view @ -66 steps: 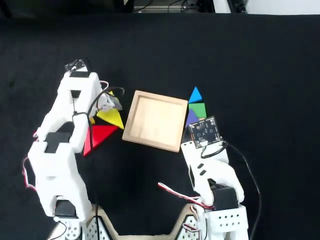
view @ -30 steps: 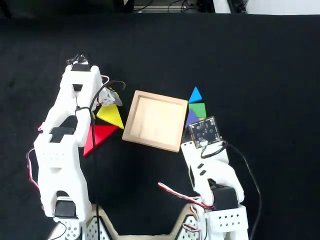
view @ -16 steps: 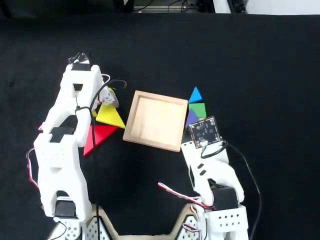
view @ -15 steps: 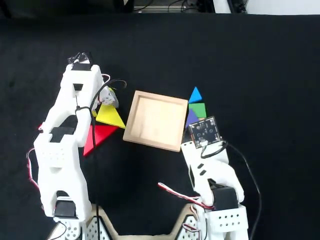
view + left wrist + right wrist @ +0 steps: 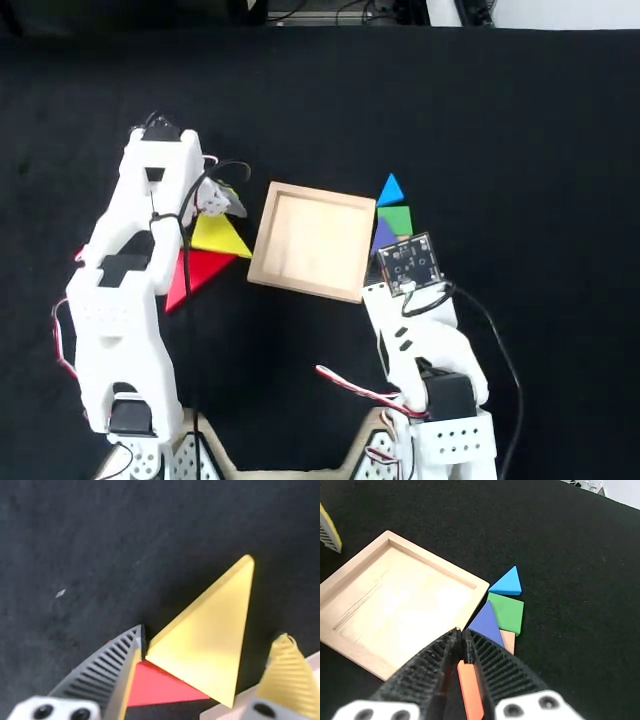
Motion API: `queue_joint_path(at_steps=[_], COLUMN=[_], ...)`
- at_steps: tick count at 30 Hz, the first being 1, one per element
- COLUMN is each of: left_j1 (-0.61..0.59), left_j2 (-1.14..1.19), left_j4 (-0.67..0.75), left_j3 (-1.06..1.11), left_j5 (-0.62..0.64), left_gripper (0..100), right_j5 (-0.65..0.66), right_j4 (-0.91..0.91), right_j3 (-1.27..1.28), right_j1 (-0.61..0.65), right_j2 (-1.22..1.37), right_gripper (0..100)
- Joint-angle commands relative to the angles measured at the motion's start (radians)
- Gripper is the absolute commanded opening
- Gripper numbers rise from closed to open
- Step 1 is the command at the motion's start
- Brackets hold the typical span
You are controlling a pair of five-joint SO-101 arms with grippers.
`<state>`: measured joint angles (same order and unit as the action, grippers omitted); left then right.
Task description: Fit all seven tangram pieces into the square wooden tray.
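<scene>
Left jaws: apart, one on each side of the yellow triangle.
Right jaws: closed together, at the tray's corner, by the purple triangle.
Tray: bare inside, lay skewed on the black surface between the arms.
Yellow triangle: sat just beside the tray, touching the red triangle.
Other pieces: blue triangle and green square clustered on the tray's right-arm side.

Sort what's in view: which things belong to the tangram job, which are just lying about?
Job: tray, yellow triangle, red triangle, blue triangle, green square, purple triangle, tan piece, orange piece.
Lying about: cables, black cloth.
</scene>
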<state>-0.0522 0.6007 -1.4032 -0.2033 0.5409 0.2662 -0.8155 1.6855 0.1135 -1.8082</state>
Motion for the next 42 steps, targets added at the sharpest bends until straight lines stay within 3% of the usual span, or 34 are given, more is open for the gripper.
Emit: queue_joint_path(at_steps=[1, 5, 19, 26, 32, 42], left_j1=[0.030, 0.047, 0.025, 0.025, 0.024, 0.002], left_j2=[-0.103, -0.112, -0.081, -0.078, -0.080, -0.091], left_j4=[0.020, 0.127, 0.184, 0.186, 0.187, 0.117], left_j3=[0.073, 0.177, 0.168, 0.166, 0.166, 0.059], left_j5=[0.072, 0.097, 0.141, 0.133, 0.132, -0.074], left_gripper=[39, 39, 38, 27, 26, 26], right_j5=[0.009, 0.009, 0.009, 0.009, 0.009, 0.009], right_j4=[-0.006, -0.006, -0.006, -0.006, -0.006, -0.006], right_j3=[0.002, 0.002, 0.002, 0.002, 0.002, 0.002], right_j1=[0.014, 0.014, 0.014, 0.014, 0.014, 0.014], right_j2=[-0.036, -0.036, -0.039, -0.036, -0.035, -0.035], right_gripper=[1.1, 1.1, 1.1, 1.1, 1.1, 1.1])
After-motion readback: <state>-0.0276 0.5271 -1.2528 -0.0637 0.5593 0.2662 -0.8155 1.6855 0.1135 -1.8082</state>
